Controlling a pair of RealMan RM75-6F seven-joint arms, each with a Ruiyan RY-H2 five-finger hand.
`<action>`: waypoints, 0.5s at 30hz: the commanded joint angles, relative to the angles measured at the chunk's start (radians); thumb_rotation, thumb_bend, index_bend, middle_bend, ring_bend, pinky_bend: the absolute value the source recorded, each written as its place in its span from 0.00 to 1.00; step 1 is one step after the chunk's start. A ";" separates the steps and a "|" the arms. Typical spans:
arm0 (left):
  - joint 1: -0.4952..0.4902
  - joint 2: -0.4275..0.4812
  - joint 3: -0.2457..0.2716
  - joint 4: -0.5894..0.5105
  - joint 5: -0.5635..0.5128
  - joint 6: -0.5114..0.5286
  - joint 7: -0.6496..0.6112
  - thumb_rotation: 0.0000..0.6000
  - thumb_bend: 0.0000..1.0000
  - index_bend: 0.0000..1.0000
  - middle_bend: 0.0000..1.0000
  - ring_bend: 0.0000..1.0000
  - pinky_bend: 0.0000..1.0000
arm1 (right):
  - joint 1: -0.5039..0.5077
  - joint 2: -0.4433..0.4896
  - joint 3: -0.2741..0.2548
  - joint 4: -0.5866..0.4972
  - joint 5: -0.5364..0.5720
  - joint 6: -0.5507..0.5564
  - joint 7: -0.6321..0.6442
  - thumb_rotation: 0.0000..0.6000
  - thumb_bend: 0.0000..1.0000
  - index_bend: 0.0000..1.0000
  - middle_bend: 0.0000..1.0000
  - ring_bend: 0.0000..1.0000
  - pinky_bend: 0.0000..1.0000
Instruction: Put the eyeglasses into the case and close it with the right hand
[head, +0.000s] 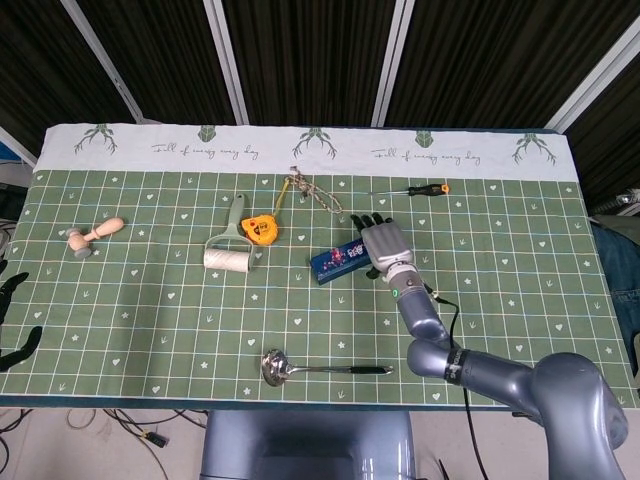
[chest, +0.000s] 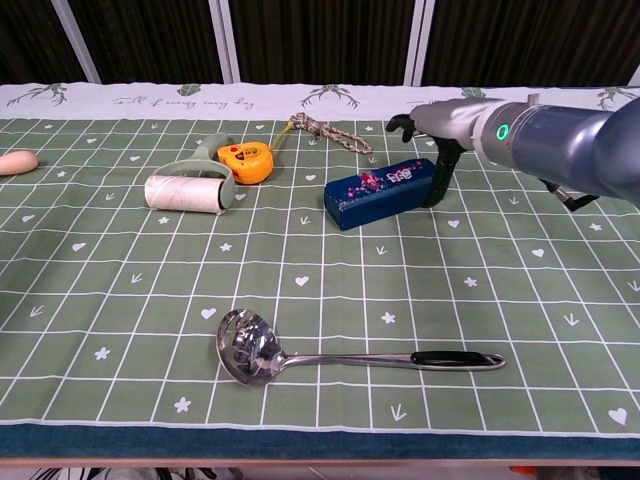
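My right hand (chest: 432, 135), fingers spread and holding nothing, is hovering at the end of the closed dark-blue, pink-flecked case (chest: 380, 192) lying on the bench (chest: 120, 300).

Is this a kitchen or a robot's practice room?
Probably a practice room: a tablecloth with a grid holds unrelated things, a ladle, a tape measure and a screwdriver, with dark curtains behind.
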 joint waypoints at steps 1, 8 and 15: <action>0.000 0.000 0.000 0.001 0.000 0.000 -0.001 1.00 0.32 0.15 0.00 0.00 0.00 | -0.089 0.120 -0.027 -0.181 -0.100 0.156 0.028 1.00 0.19 0.02 0.13 0.09 0.23; -0.001 -0.001 -0.001 -0.002 0.000 0.001 0.001 1.00 0.32 0.15 0.00 0.00 0.00 | -0.229 0.275 -0.075 -0.401 -0.247 0.315 0.126 1.00 0.19 0.02 0.13 0.10 0.23; -0.006 -0.009 -0.002 -0.005 -0.003 -0.004 0.026 1.00 0.32 0.15 0.00 0.00 0.00 | -0.532 0.447 -0.279 -0.631 -0.562 0.660 0.252 1.00 0.19 0.03 0.13 0.10 0.22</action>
